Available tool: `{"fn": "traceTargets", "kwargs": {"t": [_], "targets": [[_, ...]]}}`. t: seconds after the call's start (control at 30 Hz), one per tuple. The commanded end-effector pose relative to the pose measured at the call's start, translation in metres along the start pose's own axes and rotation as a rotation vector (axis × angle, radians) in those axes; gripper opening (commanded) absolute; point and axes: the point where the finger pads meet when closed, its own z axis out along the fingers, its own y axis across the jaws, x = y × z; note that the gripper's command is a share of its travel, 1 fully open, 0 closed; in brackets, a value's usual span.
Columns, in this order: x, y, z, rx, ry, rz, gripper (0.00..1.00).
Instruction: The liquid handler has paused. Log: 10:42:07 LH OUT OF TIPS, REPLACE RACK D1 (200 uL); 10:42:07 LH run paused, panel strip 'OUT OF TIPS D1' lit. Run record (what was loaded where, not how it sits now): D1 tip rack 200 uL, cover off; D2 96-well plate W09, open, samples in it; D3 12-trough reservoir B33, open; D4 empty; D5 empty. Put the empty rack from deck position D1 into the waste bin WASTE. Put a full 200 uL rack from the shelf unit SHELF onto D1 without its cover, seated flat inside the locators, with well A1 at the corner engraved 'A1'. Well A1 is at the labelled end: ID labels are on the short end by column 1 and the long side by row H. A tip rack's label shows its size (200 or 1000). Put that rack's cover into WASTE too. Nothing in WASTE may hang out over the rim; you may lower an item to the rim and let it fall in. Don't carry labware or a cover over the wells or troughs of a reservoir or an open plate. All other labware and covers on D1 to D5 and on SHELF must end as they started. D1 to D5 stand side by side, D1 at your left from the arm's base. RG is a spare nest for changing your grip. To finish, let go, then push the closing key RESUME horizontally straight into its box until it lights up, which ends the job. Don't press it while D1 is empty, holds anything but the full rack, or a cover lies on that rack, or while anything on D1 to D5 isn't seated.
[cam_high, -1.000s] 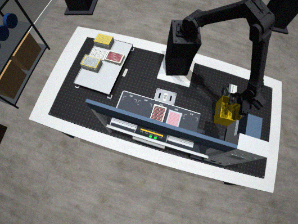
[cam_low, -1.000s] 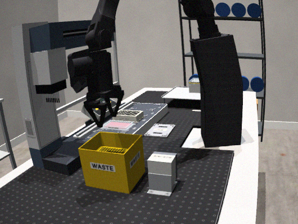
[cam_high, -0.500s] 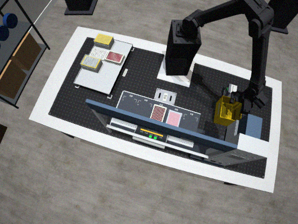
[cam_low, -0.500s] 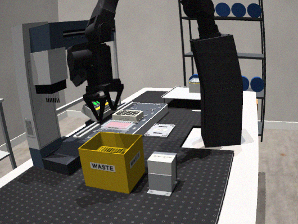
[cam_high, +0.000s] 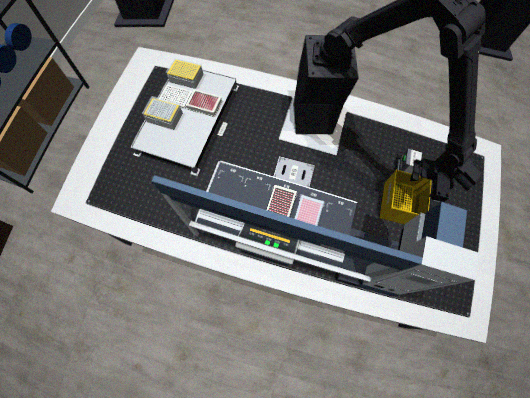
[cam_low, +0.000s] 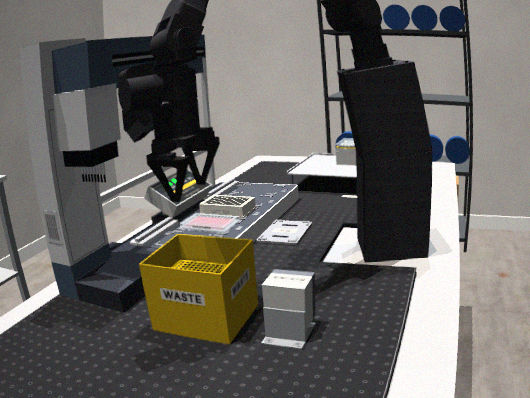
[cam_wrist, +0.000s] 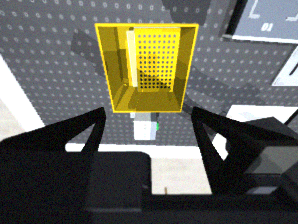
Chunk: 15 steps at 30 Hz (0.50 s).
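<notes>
- In the wrist view the gripper (cam_wrist: 149, 117) is hanging with its fingers spread wide and pinching nothing, pointing down above the bench (cam_high: 487, 240).
- Just past the fingertips, at 12 o'clock in that view, the yellow bin (cam_wrist: 113, 75) is standing open. The empty rack (cam_wrist: 156, 59) is lying inside it, leaning against the far wall with its long axis running toward 12 o'clock, nothing hanging over the rim.
- The small grey key box (cam_low: 288, 305) is sitting just beside the bin, at 3 o'clock from it in the exterior view.
- Beyond the bin the deck (cam_high: 227, 186) is carrying a plate (cam_high: 308, 209) and a reservoir (cam_high: 281, 200) side by side. Judging by the bare end, the D1 spot is waiting unfilled.
- Farthest off, at about 10 o'clock from the fingers in the top view and well apart across the bench, the shelf tray (cam_high: 175, 145) is holding two yellow-bodied racks (cam_high: 162, 111) along with other plates. Their long axes seem to be lying roughly 10-to-4. The next reach is probably calling for a long swing that way, keeping behind the open plate and reservoir. The size labels are too small to read.
</notes>
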Motion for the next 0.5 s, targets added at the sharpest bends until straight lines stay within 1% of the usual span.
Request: {"fn": "traceTargets", "kwargs": {"t": [0.0, 0.07, 0.17, 0.3, 0.33, 0.37, 0.4, 0.47], "targets": [[-0.002, 0.009, -0.02, -0.02, -0.016, 0.007, 1.0], [0.0, 0.007, -0.022, -0.016, -0.013, 0.006, 1.0], [0.0, 0.01, -0.028, -0.019, -0.016, 0.005, 1.0], [0.001, 0.007, -0.03, -0.016, -0.014, 0.005, 1.0], [0.006, -0.003, -0.013, 0.021, 0.009, 0.006, 1.0], [0.004, 0.0, -0.02, 0.01, 0.002, 0.007, 1.0], [0.0, 0.005, -0.034, -0.012, -0.012, 0.009, 1.0], [-0.003, 0.012, -0.041, -0.025, -0.019, 0.007, 1.0]]}}
